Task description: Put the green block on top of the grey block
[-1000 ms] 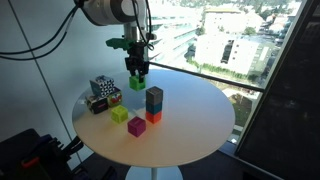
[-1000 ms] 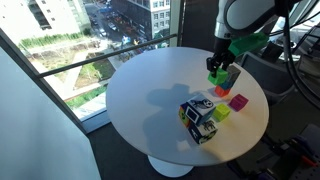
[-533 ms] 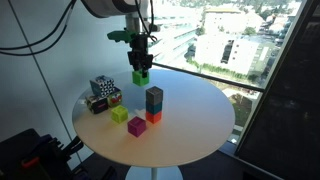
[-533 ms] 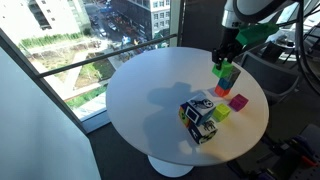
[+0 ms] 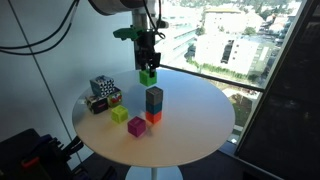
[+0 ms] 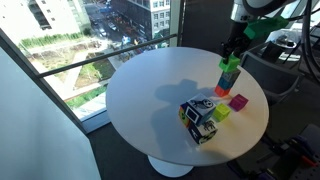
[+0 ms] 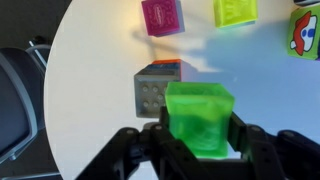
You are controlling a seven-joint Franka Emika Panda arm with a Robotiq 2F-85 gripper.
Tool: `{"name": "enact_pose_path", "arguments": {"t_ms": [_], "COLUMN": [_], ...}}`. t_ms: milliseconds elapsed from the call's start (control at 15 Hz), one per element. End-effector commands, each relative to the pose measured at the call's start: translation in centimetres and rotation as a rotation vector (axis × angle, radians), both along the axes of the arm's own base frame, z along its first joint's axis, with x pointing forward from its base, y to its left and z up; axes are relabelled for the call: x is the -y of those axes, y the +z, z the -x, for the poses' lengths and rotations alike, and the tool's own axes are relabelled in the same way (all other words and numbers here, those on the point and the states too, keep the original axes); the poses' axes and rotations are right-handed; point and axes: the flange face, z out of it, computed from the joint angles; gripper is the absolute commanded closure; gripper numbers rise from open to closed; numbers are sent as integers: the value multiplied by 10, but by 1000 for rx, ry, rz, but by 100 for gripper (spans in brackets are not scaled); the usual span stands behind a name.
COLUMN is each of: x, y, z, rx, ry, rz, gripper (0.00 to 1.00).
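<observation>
Hanging over the round white table (image 5: 200, 110), the black Robotiq gripper (image 5: 147, 66) has its jaws clamped on the sides of the small bright-green plastic cube (image 5: 148, 77), which it holds in the air just above the dark grey cube (image 5: 154, 99), a narrow gap showing between them in an exterior view. That grey cube stands on top of a teal-blue cube, which sits on a red-orange cube (image 5: 153, 117) near the table's middle. Just left of this stack and nearer sits a magenta cube (image 5: 137, 126), a lime cube (image 5: 120, 114) lies further left, and black-and-white patterned cubes (image 5: 102, 91) sit at the left edge.
</observation>
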Motion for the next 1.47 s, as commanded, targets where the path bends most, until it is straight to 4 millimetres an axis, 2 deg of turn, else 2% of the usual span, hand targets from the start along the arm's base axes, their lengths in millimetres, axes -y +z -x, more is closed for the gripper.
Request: {"name": "enact_pose_path", "arguments": {"t_ms": [0, 467, 1267, 1333, 1400], "x": [17, 34, 42, 43, 44], "y": [8, 2, -12, -13, -14], "z": [-1, 1, 4, 5, 5], "rx": [-3, -7, -29, -31, -33], "ry": [7, 31, 90, 93, 94], "rz": [21, 37, 42, 42, 41], "gripper": [71, 71, 71, 61, 44]}}
